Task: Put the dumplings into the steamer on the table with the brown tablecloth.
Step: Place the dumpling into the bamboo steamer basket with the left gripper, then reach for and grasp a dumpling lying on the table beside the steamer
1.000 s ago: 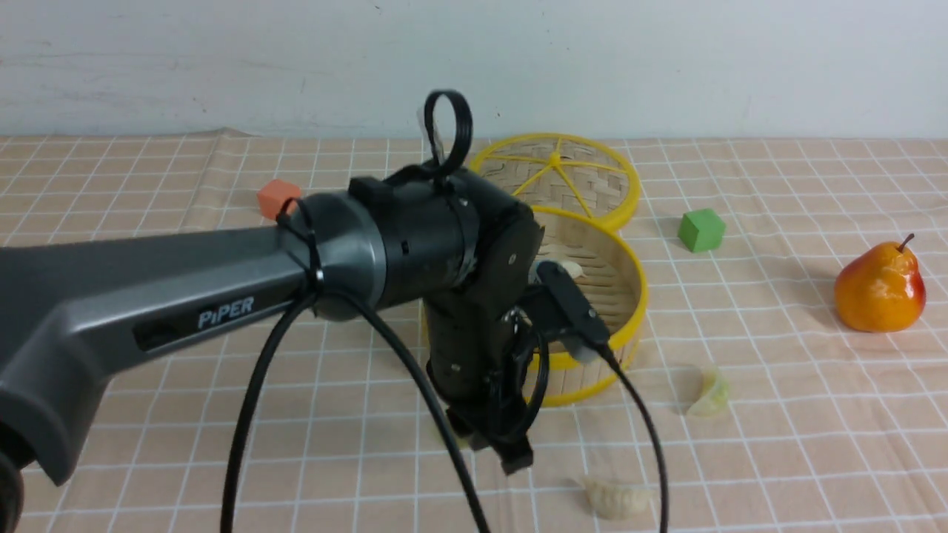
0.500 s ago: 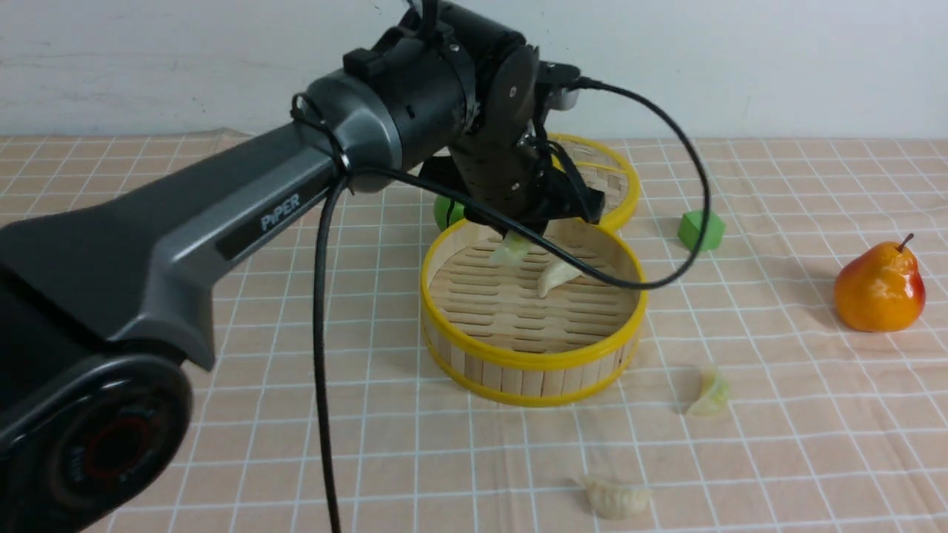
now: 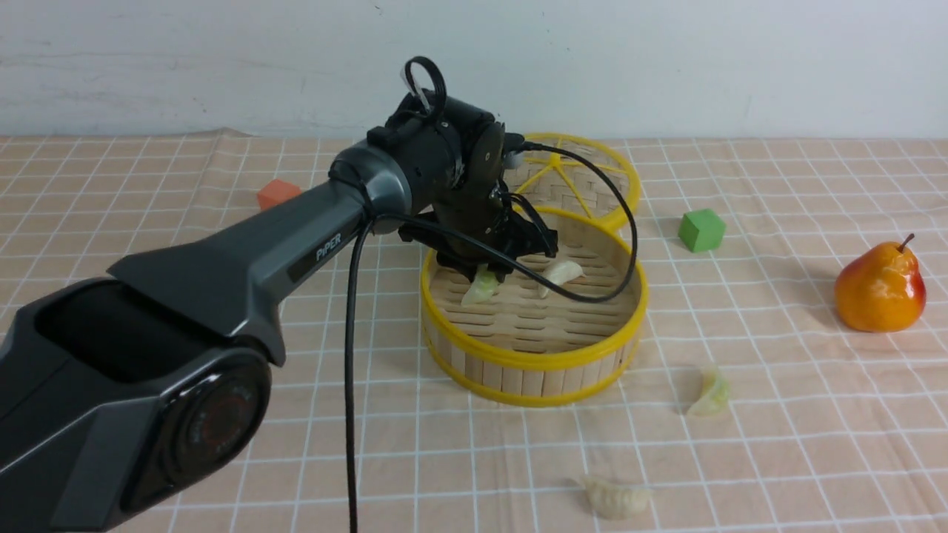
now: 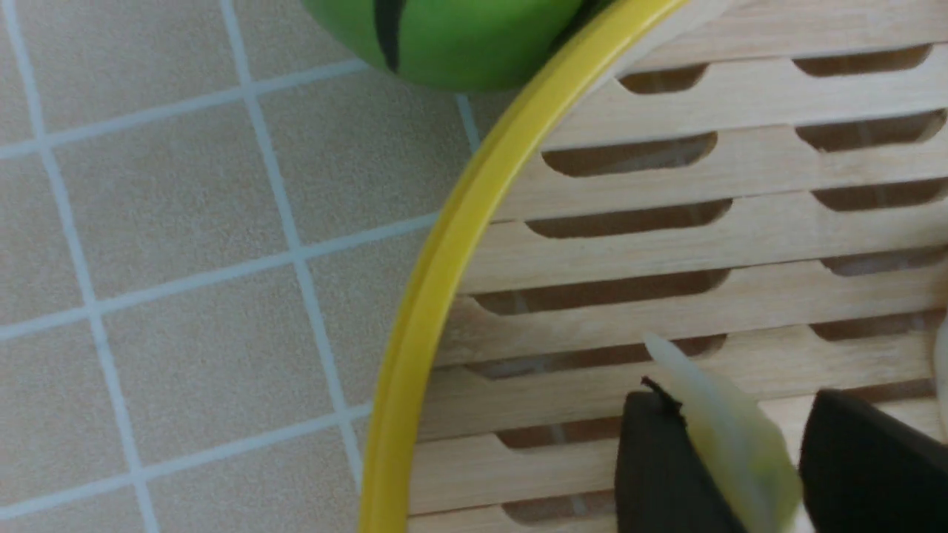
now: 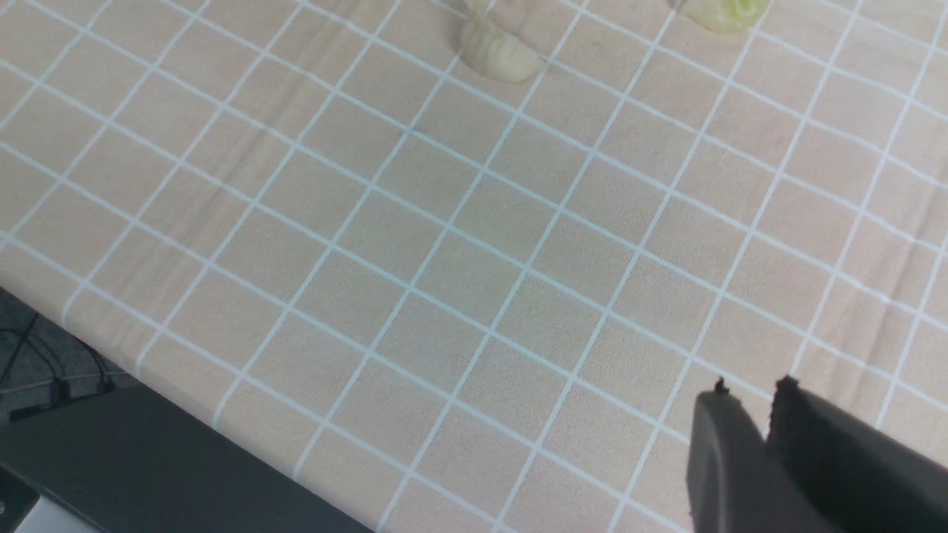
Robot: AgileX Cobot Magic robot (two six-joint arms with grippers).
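Over the brown tablecloth (image 3: 778, 296), the job looks about half done. The left gripper (image 3: 487, 272) is inside the steamer (image 3: 533, 360), its fingers parted partway around a green dumpling (image 3: 481, 287); whether they still grip it I cannot tell. A pale dumpling (image 3: 561, 275) lies just beside that hand, also in the basket. Two are left: one (image 3: 711, 392) outside the rim, to the hand's right, another (image 3: 615, 497) nearer the robot. The right gripper's (image 5: 755, 422) fingertips stand slightly apart, nothing between them.
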